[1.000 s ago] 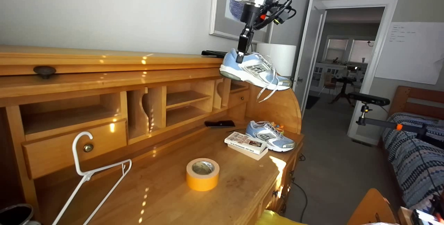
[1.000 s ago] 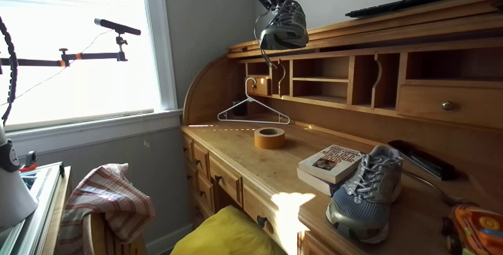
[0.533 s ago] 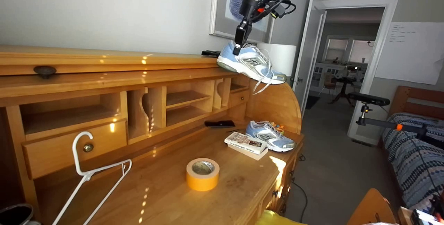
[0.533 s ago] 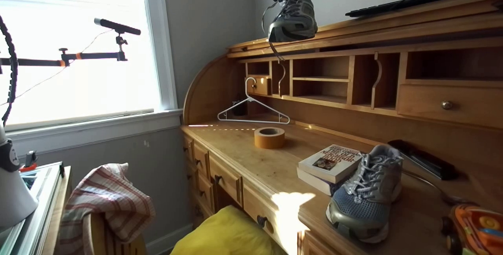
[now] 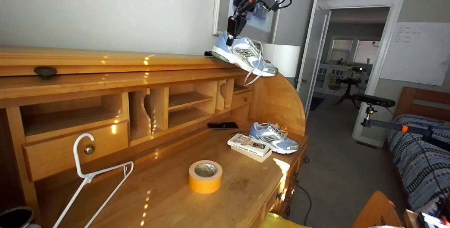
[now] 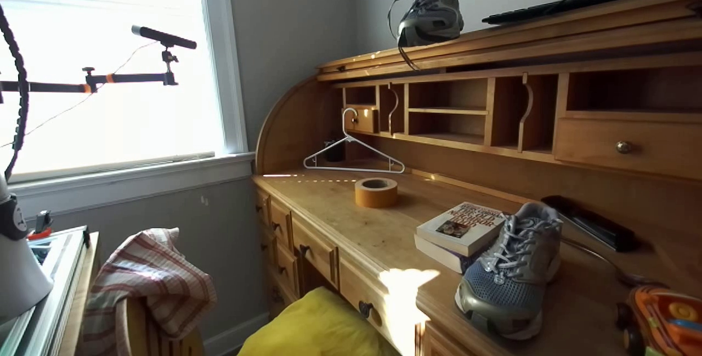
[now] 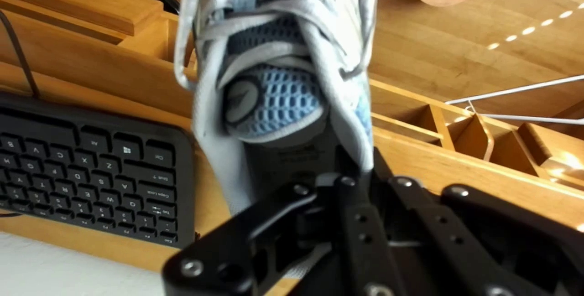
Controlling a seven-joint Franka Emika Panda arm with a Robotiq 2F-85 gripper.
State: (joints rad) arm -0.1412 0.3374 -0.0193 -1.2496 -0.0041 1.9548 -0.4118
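Observation:
A blue, white and silver running shoe (image 5: 244, 55) hangs from my gripper (image 5: 230, 40), level with the desk's top ledge (image 5: 147, 59). It also shows in an exterior view (image 6: 433, 13) and in the wrist view (image 7: 278, 100). In the wrist view my gripper (image 7: 365, 164) is shut on one side of the shoe's collar, one finger inside the opening, the other outside. The toe points slightly down and loose laces dangle. I cannot tell whether the sole touches the ledge. A black keyboard (image 7: 91, 173) lies on the ledge beside the shoe.
On the desktop (image 5: 168, 200) are a matching shoe (image 5: 274, 139), two stacked books (image 5: 249, 144), a tape roll (image 5: 205, 186) and a black object (image 5: 222, 125). A white hanger (image 6: 346, 138) stands there; an orange toy (image 6: 666, 317) lies nearby. Cubbyholes (image 6: 447, 125) lie below the ledge.
My gripper has moved up with the held shoe, leftward in one exterior picture and rightward in the other, nearer the desk's top ledge. The other things have not moved.

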